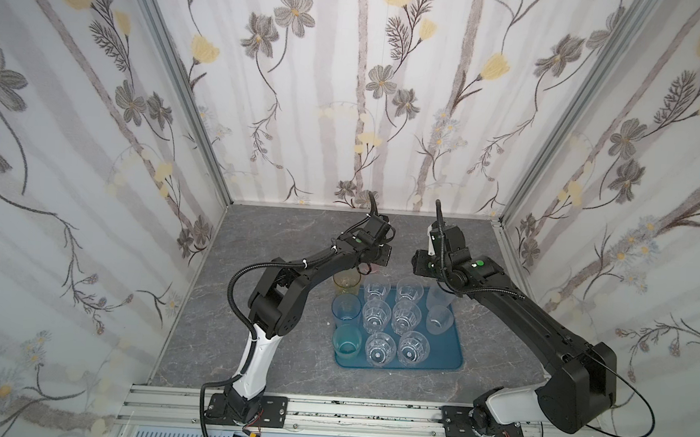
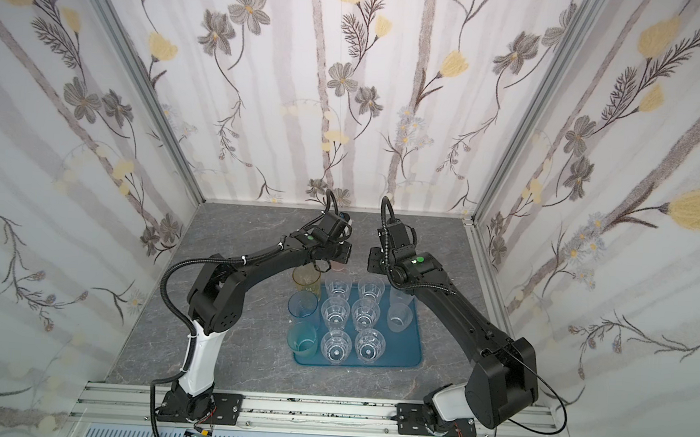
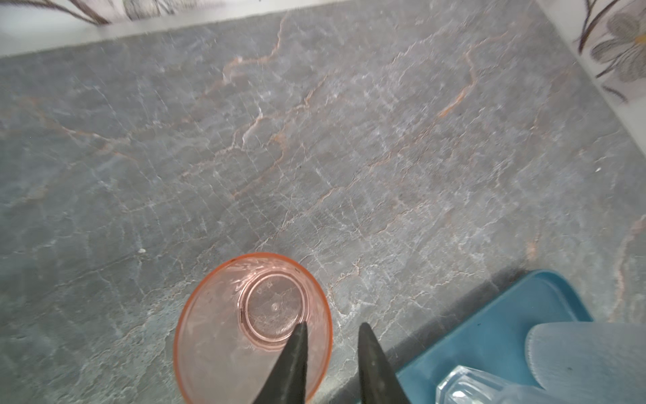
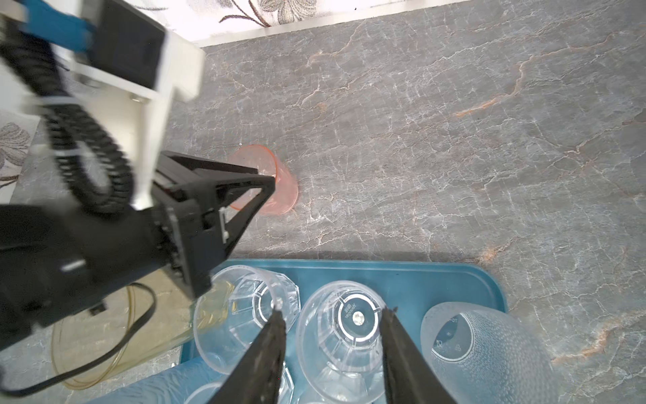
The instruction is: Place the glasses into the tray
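Left gripper: jaws parted, straddling the wall of the pink tumbler. Looks unclamped. Tumbler is upright on the grey table, just beyond a corner of the teal tray. Right gripper: jaws apart, empty, above a clear tumbler in the tray.

six clear glasses stand in the tray.

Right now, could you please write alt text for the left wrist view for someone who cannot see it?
A pink glass stands upright on the grey table, the fingers of the left gripper parted astride its rim, one inside and one outside. Beside it is a corner of the teal tray holding a frosted glass.
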{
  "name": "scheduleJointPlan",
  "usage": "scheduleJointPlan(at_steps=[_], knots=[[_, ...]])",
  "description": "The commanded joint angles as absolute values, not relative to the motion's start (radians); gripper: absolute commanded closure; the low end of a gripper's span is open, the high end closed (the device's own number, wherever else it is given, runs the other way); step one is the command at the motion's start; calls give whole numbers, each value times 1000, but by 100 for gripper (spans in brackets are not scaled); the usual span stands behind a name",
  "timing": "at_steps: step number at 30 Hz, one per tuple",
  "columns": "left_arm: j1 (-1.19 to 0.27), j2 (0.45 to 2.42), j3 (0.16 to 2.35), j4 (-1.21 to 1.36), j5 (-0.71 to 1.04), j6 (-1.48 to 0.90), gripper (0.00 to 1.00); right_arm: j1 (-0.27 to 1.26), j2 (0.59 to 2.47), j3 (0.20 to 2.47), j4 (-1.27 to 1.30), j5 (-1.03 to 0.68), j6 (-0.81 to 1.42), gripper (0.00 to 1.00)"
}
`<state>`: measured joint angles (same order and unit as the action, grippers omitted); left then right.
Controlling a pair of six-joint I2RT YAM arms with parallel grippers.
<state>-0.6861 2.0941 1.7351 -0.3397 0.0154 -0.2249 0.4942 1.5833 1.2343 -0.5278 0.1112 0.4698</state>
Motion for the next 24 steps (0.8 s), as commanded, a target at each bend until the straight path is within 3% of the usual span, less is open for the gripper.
scheduleJointPlan(at_steps=[1, 9, 15, 24], knots=[[-689, 2022, 1745, -330, -15, -220, 67, 484, 1589, 1245, -493, 115, 463, 55], [-686, 1795, 1607, -329, -185, -162, 56, 475, 1672, 1293, -483, 39, 471, 54], [-639, 1580, 1342, -319, -352, -164, 47, 491, 1786, 1339, -443, -31, 495, 54], [-500, 1218, 876, -158, -386, -254, 39, 502, 2032, 1545, -487, -54, 487, 54]])
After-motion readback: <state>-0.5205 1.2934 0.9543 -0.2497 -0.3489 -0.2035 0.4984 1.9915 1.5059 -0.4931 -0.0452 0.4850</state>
